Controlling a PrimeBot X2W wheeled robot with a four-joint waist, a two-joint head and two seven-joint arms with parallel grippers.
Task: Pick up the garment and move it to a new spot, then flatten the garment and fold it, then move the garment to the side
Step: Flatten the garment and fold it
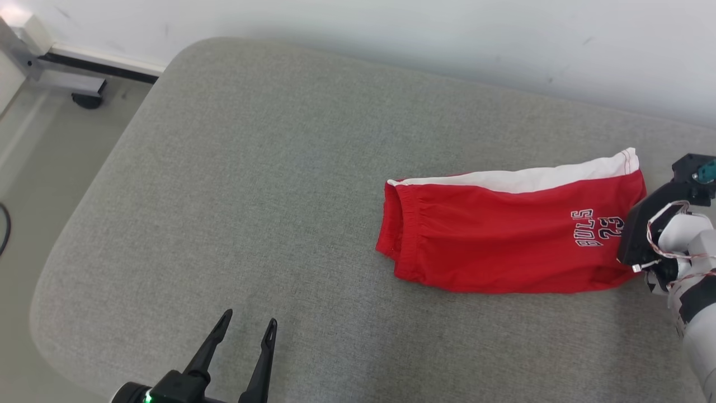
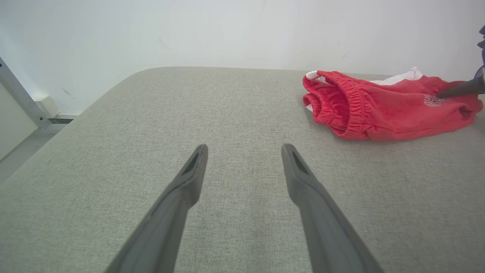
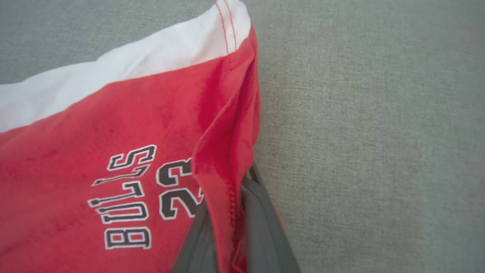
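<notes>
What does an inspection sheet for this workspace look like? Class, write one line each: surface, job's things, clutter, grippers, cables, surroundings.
Surface: grey fabric cushion, smooth.
Job's things: red shorts, folded, lying towards the cushion's right.
Clutter: nothing seen.
Grippers: left gripper open over bare cushion; right gripper shut on the shorts' edge.
Cables: thin wires behind the right gripper; dark cable on the floor, left.
Surroundings: white wall behind; metal frame standing on the floor.
</notes>
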